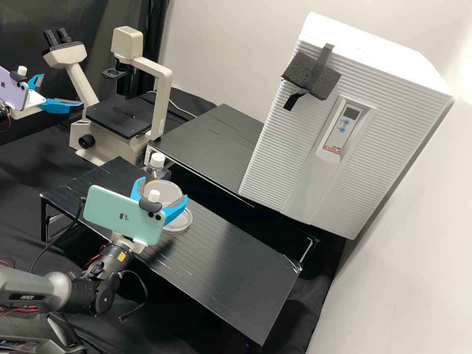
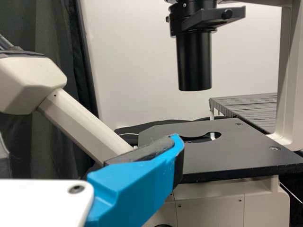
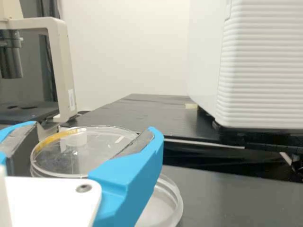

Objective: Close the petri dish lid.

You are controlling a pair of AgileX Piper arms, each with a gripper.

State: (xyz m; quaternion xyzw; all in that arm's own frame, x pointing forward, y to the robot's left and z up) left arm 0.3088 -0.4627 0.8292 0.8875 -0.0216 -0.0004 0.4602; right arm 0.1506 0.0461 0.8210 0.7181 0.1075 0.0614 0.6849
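My right gripper (image 1: 163,188) is clenched on the lid (image 1: 172,192), one blue finger at either edge; the lid is up off the bench (image 1: 236,275), with yellow along part of its rim. Just beside it in the high view, partly behind my right finger, the dish (image 1: 183,222) rests on the bench, uncovered. One white-capped bottle (image 1: 157,169) is close behind the lid. My left gripper (image 1: 61,89) is released, its two fingers well apart, near the microscope (image 1: 164,93). Each arm carries one phone, two in all: mint (image 1: 105,209) on the right, lilac (image 1: 12,88) on the left, both with a logo. I count two eyepieces (image 1: 56,37) on the microscope and one small label (image 1: 162,127) on its upright. Farther back are a second black table (image 1: 211,142) and one white box (image 1: 383,113), whose panel has one display (image 1: 351,113), two blue buttons (image 1: 346,122) and one printed sticker (image 1: 332,149). One foam block (image 1: 296,68) is taped to its front.
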